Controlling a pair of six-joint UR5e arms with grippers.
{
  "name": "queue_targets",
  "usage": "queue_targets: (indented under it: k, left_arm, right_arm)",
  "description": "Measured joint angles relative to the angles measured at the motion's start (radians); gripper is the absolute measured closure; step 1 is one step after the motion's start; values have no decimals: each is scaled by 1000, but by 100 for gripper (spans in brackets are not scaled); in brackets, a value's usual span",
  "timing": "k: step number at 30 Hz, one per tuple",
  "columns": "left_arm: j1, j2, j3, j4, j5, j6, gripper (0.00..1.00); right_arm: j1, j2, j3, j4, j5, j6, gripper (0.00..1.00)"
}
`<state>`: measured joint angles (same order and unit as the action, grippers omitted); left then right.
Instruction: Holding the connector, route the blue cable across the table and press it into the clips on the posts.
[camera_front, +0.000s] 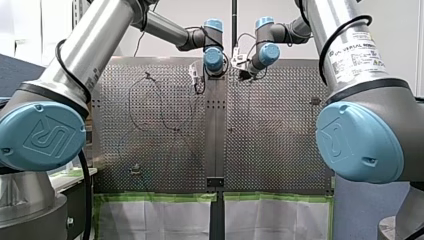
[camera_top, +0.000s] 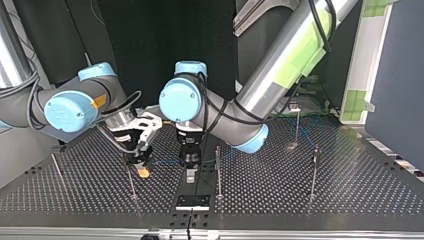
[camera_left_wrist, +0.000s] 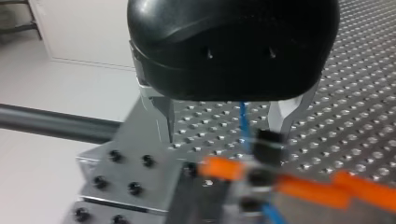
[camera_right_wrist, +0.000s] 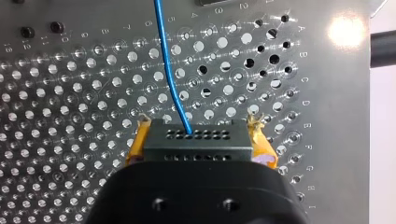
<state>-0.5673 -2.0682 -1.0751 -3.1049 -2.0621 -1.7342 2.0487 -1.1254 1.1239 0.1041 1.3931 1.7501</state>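
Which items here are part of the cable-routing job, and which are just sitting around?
Job: connector, clamped in my right gripper; blue cable, running through my open left gripper; clip posts.
Lying about: black plate at the top view's bottom middle; green-taped white sheets at the front view's bottom.

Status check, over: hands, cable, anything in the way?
Right hand shut on connector. Left hand open, blue cable between its fingers. Post close beside left hand.
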Motion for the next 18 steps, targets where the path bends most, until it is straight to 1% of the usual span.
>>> queue_targets:
  k: [3,6,10,11,12,13,14,15,16,17,18]
  left_arm:
    - [-1,-26,15,-10,-4,1,0]
    - [-1,-40,20,-12,-18,-1,0]
    - [-2,-45,22,-12,-39,-14,0]
    - [-2,-46,22,-12,-45,-17,3]
    - [-3,-46,22,-12,-51,-20,3]
    - [-4,-46,22,-12,-55,-22,28]
    - [-5,-46,22,-12,-60,-23,48]
    - [-7,-46,22,-11,-64,-24,48]
    - [-9,-46,22,-10,-66,-25,67]
    - [-11,-46,22,-8,-68,-25,78]
    - [-13,-46,22,-6,-69,-26,78]
  right_arm:
    - [0,0,0,0,0,0,100]
    - [-1,0,0,0,0,0,100]
    - [-2,0,0,0,-1,1,100]
    - [-2,0,0,0,-1,2,100]
    - [-3,0,0,0,-2,2,100]
    - [-3,0,0,0,-3,3,100]
    - [-3,0,0,0,-4,4,100]
    - [-3,0,0,0,-5,6,100]
    - [-3,0,0,0,-7,8,100]
    - [-3,0,0,-1,-9,10,100]
    - [-3,0,0,-1,-12,12,100]
